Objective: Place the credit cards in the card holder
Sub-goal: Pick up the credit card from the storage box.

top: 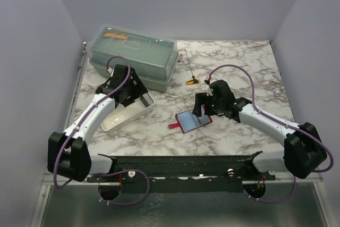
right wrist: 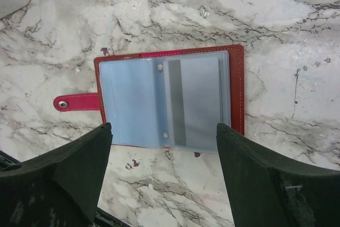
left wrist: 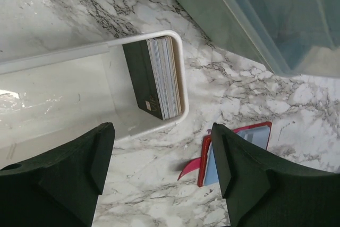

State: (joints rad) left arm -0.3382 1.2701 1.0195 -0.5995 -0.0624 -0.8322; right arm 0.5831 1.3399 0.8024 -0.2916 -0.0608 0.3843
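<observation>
1 stack of credit cards (left wrist: 156,78) stands on edge inside 1 white tray (left wrist: 182,62). The stack is pressed against the tray's short end wall, the end nearest the card holder. There are too many thin edges to count the cards singly. The stack's long axis runs across the tray's width, parallel to that wall. Its dark face looks down the tray's length, where bare tray floor opens out.

1 red card holder (top: 192,122) lies open and flat on the counter (top: 239,67), to the right of the tray and apart from it. Its clear sleeves face up and its strap tab points toward the tray, with marble showing on all 4 sides.

The left jaws hang spread wide over the tray's card end, gripping nothing. The right jaws hang spread wide over the holder, right of the tray, also gripping nothing.

Behind the tray sit 1 lidded plastic box (top: 133,57) and 1 yellow-handled tool (top: 190,80).
</observation>
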